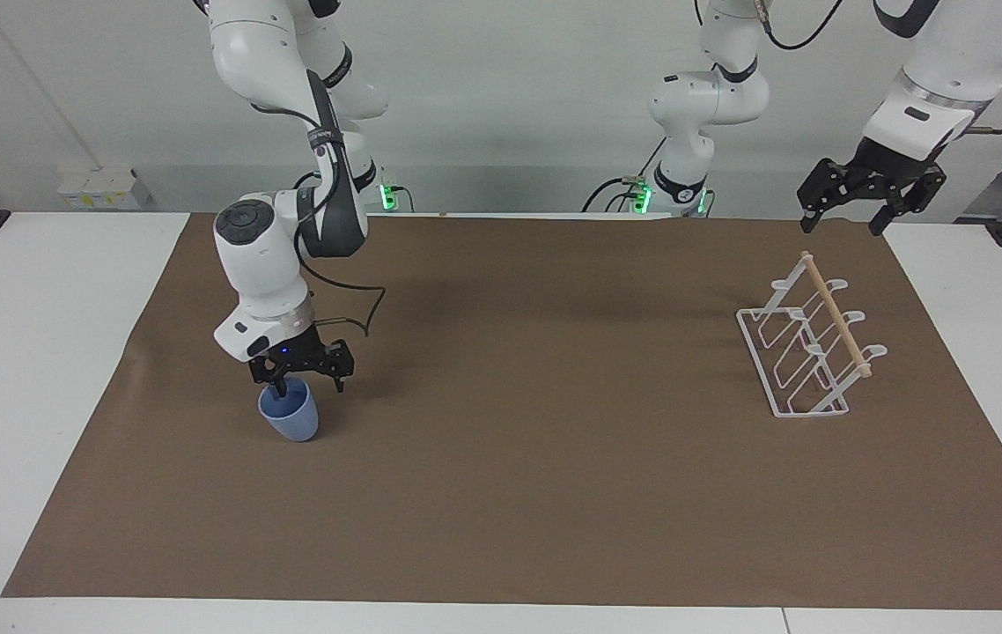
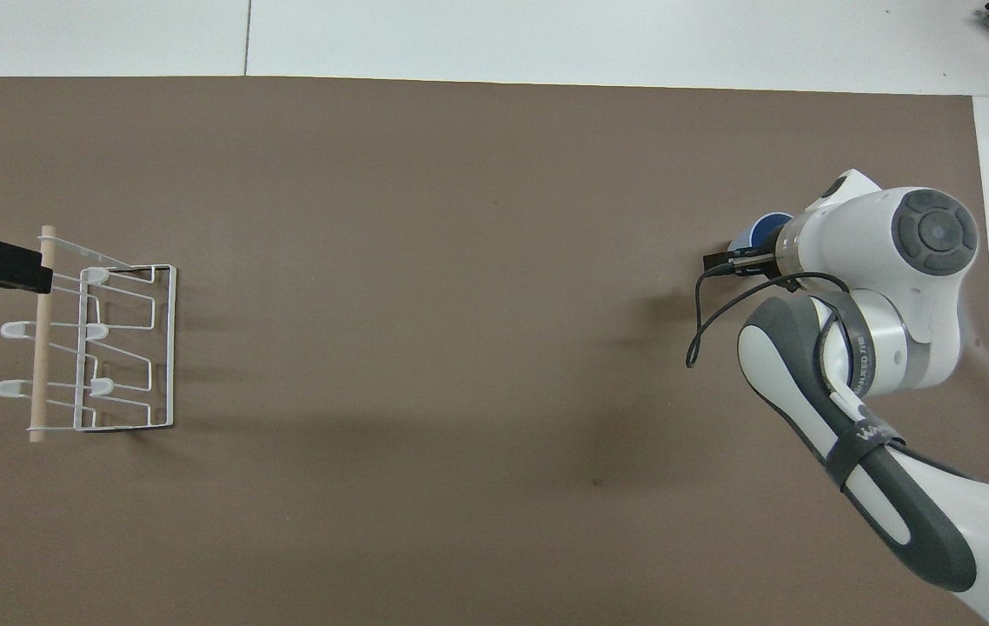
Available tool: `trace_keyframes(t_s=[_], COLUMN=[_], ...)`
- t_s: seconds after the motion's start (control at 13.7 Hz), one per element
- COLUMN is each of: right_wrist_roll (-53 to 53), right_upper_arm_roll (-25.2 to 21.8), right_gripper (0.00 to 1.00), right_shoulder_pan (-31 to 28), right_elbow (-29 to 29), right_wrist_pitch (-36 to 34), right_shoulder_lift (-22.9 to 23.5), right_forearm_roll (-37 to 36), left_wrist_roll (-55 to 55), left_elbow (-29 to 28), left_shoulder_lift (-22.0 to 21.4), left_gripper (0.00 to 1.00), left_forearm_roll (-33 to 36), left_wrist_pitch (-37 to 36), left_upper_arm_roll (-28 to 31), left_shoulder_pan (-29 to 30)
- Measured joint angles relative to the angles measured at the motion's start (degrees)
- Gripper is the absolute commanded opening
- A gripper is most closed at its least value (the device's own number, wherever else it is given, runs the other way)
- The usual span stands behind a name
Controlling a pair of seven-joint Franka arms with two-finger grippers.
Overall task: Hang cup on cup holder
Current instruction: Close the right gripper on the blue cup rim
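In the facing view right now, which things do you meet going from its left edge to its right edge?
Right gripper over the small light-blue plastic cup → white wire cup holder with wooden dowel → left gripper, raised above the table edge.

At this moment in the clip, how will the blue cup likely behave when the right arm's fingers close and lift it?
The cup looks like thin plastic, so probably light and liable to flex. It tapers toward a narrow base, so a sideways nudge could tip it. The right gripper has one finger inside the rim and one outside; held by one wall, it may swing.
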Motion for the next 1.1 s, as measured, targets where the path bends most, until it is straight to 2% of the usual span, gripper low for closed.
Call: trace_keyframes(t_s=[0.15, 0.29, 0.51, 0.66, 0.95, 1.1], right_wrist_roll=[0.0, 0.0, 0.0, 0.0, 0.0, 0.0], right_upper_arm_roll=[0.0, 0.0, 0.0, 0.0, -0.06, -0.06], right_gripper=[0.48, 0.27, 0.09, 0.01, 0.0, 0.0], right_shoulder_pan=[0.0, 0.0, 0.0, 0.0, -0.06, -0.06], right_elbow=[-0.02, -0.04, -0.04, -0.05, 0.0, 1.05], right_wrist_pitch=[0.0, 0.0, 0.0, -0.01, -0.59, -3.39], right_shoulder_lift=[-0.01, -0.01, -0.02, -0.03, -0.48, -0.76], right_forearm_roll=[0.0, 0.0, 0.0, 0.0, -0.29, -0.29], left_wrist_roll=[0.0, 0.0, 0.0, 0.0, 0.01, 0.02], left_elbow=[-0.03, -0.12, -0.28, -0.29, -0.29, -0.29], left_shoulder_lift=[0.0, 0.0, 0.0, 0.0, 0.0, 0.0], left_gripper=[1.0, 1.0, 1.0, 1.0, 1.0, 1.0], left_forearm_roll=[-0.03, -0.03, -0.03, -0.04, -0.06, -0.06], left_wrist_pitch=[0.0, -0.07, -0.08, -0.08, -0.08, -0.08], left_upper_arm_roll=[-0.02, 0.06, 0.21, 0.16, -0.03, -0.06], left_shoulder_pan=[-0.01, 0.03, 0.07, 0.04, -0.02, -0.03])
